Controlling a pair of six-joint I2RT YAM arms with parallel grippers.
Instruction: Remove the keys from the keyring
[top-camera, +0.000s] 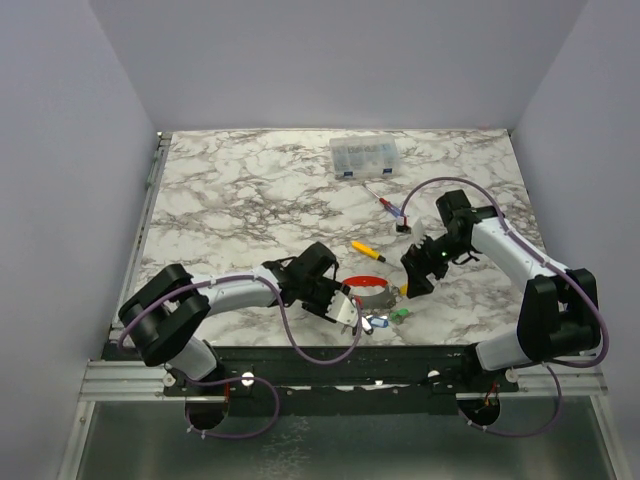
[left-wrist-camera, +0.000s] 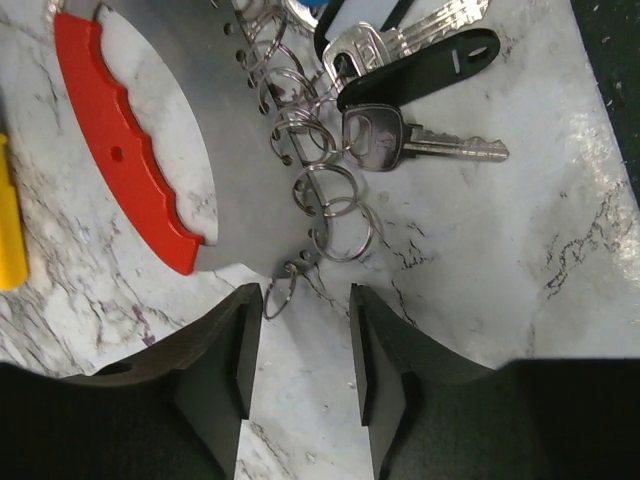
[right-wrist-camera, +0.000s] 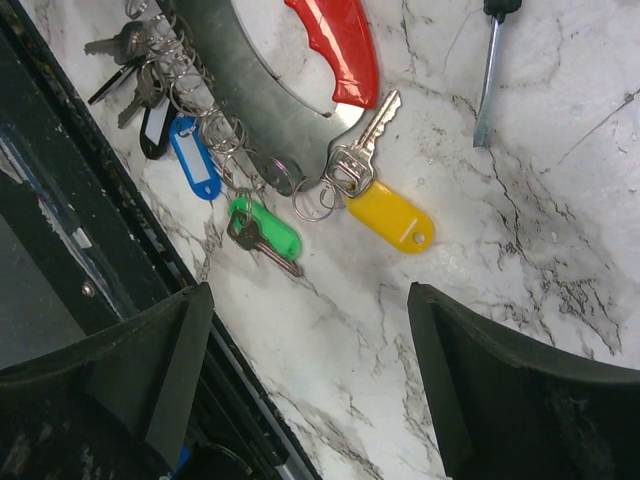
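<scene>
- The keyring (top-camera: 368, 290) lies flat on the table (top-camera: 250, 200) near the front edge, between the two arms. The keys (top-camera: 385, 320) fan out from its near side, and every one hangs on the split rings (left-wrist-camera: 320, 190), so none looks freed yet.
- The left gripper (left-wrist-camera: 300, 365) is unclenched and empty, with its jaws part-way apart. The end ring (left-wrist-camera: 280, 290) sits just ahead of its tips, at the corner of the keyring.
- The right gripper (right-wrist-camera: 310, 370) is spread wide and grasps nothing. It hovers over the yellow-tagged key (right-wrist-camera: 390, 215) and the green-tagged key (right-wrist-camera: 265, 228).
- Nothing pins the keyring down. A pull on one ring would likely drag the whole bunch across the smooth marble rather than free a key.
- The end ring is thin wire tilted up, nearly edge-on. Pads closing on it may skate over it or flick it aside, and may nip the keyring's corner as well.
- The rings overlap and look interlinked. Lifting one could raise its neighbours and twist them tighter.
- The keys lie close to the table's front edge. A sideways shove could send some over the edge, out of reach.
- The yellow screwdriver (top-camera: 367, 251) lies just beyond the red band. A sliding keyring or a swinging arm could knock it into the work area.
</scene>
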